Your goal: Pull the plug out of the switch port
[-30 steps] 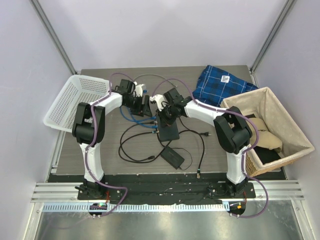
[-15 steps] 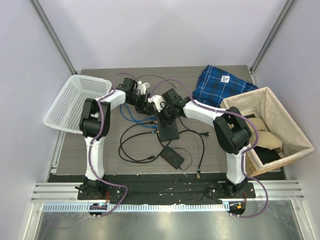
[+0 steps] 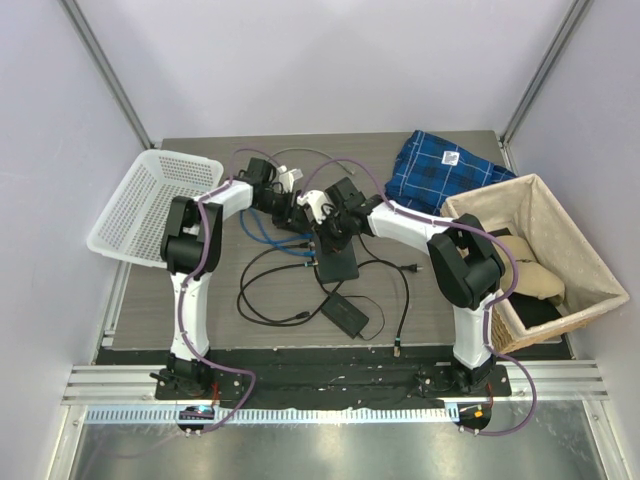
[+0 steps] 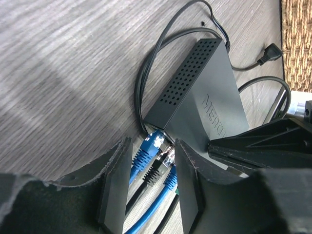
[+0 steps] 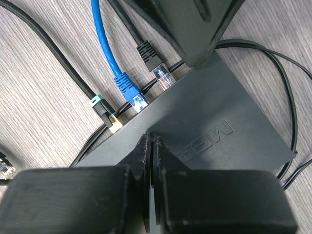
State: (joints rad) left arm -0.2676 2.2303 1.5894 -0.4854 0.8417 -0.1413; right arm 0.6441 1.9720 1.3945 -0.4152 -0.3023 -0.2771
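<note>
The switch (image 3: pixel 338 265) is a flat dark grey box lying mid-table; it also shows in the left wrist view (image 4: pixel 200 97) and the right wrist view (image 5: pixel 209 122). Several plugs meet its port edge: a blue plug (image 5: pixel 129 88), a black plug with a clear tip (image 5: pixel 155 61) and a teal-tabbed plug (image 5: pixel 101 108). My left gripper (image 4: pixel 151 170) is open, its fingers (image 4: pixel 114 190) either side of the black plug (image 4: pixel 158 165) and the blue plugs (image 4: pixel 146 151), without touching them. My right gripper (image 5: pixel 150 139) is shut and empty, with its tips on the switch's top face.
A black power brick (image 3: pixel 347 313) with looping black cords lies in front of the switch. A white plastic basket (image 3: pixel 150 200) stands at the left, a wicker basket (image 3: pixel 540 260) at the right and a blue plaid cloth (image 3: pixel 445 170) at the back right.
My left gripper has shifted slightly right at the switch's port edge. The right gripper has stayed on the switch.
</note>
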